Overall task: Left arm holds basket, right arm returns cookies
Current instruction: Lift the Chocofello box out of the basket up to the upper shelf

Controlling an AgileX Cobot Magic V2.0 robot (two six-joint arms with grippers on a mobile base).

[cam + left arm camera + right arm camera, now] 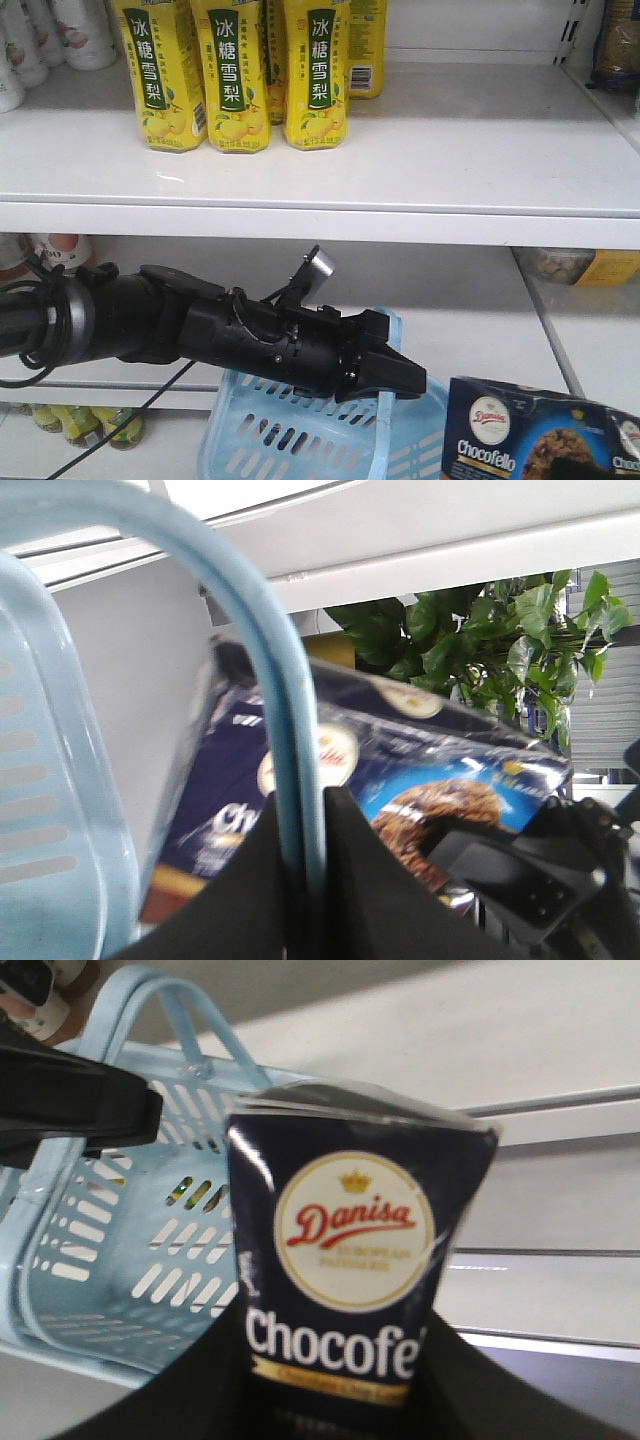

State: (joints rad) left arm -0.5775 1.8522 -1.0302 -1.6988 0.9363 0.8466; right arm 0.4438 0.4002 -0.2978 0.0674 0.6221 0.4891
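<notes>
Gripping the dark navy cardboard cookie carton (350,1260) by its lower end, right gripper (340,1405) clenched.
Carton sits just right of the light blue slotted plastic basket (300,440), long axis along the gripper, white shelf board (450,150) above; left gripper (300,885) clamps the pale hoop handle (270,660).

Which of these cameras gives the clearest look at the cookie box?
The right wrist view: the cookie box sits large and centred, its oval logo and white lettering readable. The front view catches only part of it at the bottom right corner. The left wrist view shows it blurred, partly behind the handle of the basket.
</notes>
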